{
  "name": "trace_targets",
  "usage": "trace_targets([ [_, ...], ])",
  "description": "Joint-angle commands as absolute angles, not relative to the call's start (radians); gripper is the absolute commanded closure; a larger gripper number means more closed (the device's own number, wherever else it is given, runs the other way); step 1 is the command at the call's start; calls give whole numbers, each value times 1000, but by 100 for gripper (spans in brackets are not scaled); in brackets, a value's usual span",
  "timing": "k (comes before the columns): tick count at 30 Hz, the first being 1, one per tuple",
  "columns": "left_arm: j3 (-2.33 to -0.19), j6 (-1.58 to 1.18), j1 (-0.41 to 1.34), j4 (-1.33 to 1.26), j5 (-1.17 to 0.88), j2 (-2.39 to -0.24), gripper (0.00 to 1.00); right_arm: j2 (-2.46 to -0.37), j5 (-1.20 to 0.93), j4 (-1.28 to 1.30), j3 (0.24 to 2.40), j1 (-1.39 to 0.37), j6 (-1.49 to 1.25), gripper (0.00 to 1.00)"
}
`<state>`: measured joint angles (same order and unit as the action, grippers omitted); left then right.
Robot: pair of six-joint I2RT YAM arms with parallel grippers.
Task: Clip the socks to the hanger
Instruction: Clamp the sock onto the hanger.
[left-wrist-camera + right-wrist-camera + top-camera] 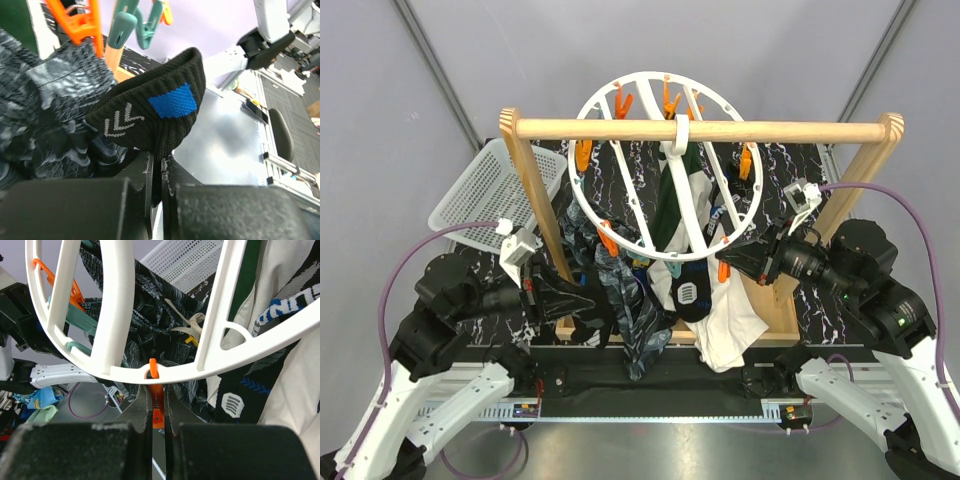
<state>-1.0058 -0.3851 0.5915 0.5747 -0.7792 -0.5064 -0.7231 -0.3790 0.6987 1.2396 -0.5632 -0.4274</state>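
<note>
The hanger [576,190], a white ring with orange pegs, hangs by its hook from a wooden rail [790,129]. A mottled teal-grey sock [620,290], a dark green one [670,210] and a black sock with a white logo [688,292] hang under it. My left gripper [570,292] is shut on a black sock [160,112] with a blue patch and grey chevrons, beside the mottled sock [45,110] and below an orange peg [82,25]. My right gripper [158,400] is shut on an orange peg [157,412] hanging from the ring's rim [125,374].
A white mesh basket [490,195] leans at the left behind the rail frame's post. A larger white cloth [730,320] hangs at the ring's lower right. Teal pegs [125,25] hang near the left gripper. The frame's wooden base [775,320] lies under the right arm.
</note>
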Motion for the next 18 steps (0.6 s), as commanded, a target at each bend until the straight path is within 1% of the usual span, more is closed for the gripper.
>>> trace_targets([
  [1, -1011, -406, 656, 468, -741, -531, 100, -759, -304, 730, 1244, -565, -449, 100],
  [2, -990, -416, 676, 424, -732, -540, 100, -764, -305, 726, 1243, -565, -452, 100],
  [5, -982, -393, 816, 413, -586, -575, 100, -775, -311, 712, 1241, -565, -456, 100],
  [6, -982, -362, 901, 414, -471, -583, 100, -778, -313, 706, 1243, -565, -454, 100],
  [9, -970, -339, 1004, 388, -309, -616, 100, -776, -311, 698, 1246, -565, -459, 100],
  [11, -957, -337, 1101, 350, -256, -672, 100, -779, -313, 698, 1252, -565, -459, 100],
  [12, -954, -327, 1179, 338, -177, -686, 100, -779, -316, 695, 1255, -565, -460, 100],
  [16, -960, -299, 1337, 304, 61, -739, 100, -779, -324, 684, 1269, -565, -475, 100],
  [18, -965, -298, 1380, 281, 173, -776, 100, -775, -331, 666, 1267, -565, -489, 100],
])
